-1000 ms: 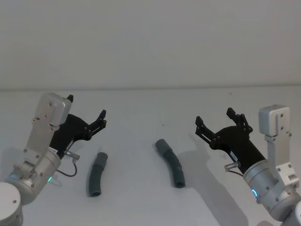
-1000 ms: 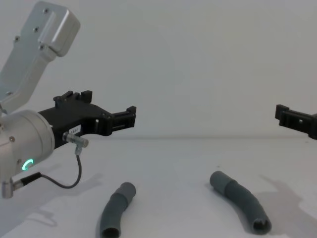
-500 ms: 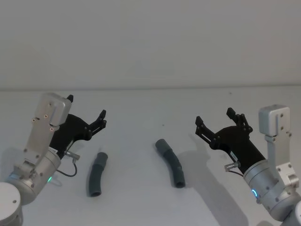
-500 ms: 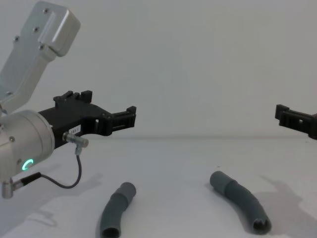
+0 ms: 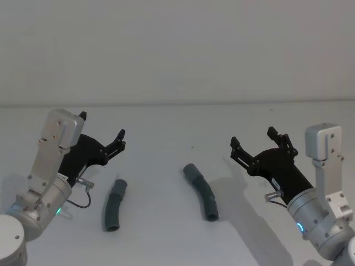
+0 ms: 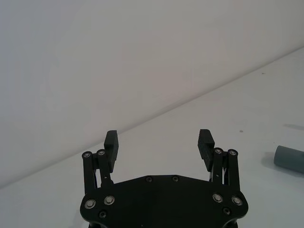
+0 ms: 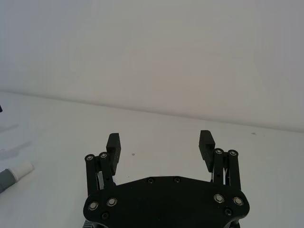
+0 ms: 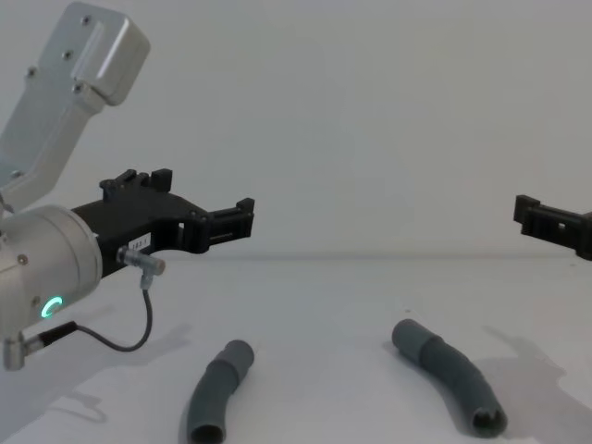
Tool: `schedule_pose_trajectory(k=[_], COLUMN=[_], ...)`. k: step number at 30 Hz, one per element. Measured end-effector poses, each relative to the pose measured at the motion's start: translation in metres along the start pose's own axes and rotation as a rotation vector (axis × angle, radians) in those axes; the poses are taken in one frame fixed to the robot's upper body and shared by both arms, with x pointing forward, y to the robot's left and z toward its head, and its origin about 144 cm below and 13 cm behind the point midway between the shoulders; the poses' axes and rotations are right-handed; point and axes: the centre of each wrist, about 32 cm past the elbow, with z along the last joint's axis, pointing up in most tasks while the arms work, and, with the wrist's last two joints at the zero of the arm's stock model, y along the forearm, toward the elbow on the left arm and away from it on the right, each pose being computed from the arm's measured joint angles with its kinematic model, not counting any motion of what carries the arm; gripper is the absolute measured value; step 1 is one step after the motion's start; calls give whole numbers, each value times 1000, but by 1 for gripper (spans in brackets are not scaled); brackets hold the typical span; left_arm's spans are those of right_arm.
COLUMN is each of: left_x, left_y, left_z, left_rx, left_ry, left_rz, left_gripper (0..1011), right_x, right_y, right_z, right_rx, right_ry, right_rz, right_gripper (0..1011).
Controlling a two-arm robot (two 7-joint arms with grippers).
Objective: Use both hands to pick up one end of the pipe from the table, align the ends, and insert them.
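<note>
Two dark grey curved pieces of the pipe lie on the white table (image 5: 166, 133). One piece (image 5: 113, 204) (image 8: 217, 390) is on the left and the other piece (image 5: 201, 191) (image 8: 449, 375) is at centre, its open mouth towards me. My left gripper (image 5: 102, 126) (image 8: 202, 196) (image 6: 158, 140) hovers open above and behind the left piece, holding nothing. My right gripper (image 5: 253, 137) (image 7: 159, 141) hovers open to the right of the centre piece, also holding nothing. A grey end (image 6: 289, 158) shows in the left wrist view. A white tip (image 7: 23, 169) on a grey piece shows in the right wrist view.
A plain white wall (image 5: 177, 50) rises behind the table. A thin black cable (image 8: 120, 342) loops under my left wrist. Bare table surface lies between and in front of the two pieces.
</note>
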Motion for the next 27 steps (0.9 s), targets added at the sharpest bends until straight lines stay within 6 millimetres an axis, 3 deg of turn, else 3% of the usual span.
schedule_pose_trajectory(k=[10, 27], left_x=[3, 13], left_y=[-3, -15], left_z=[3, 28], left_rx=[-3, 77], left_ry=[2, 108], left_rz=[-6, -37], left_gripper=[1001, 1001], right_x=[0, 0], right_y=[0, 0], right_z=[0, 0], right_rx=[0, 0], right_ry=[0, 0], right_rz=[0, 0], right_gripper=[1002, 1002])
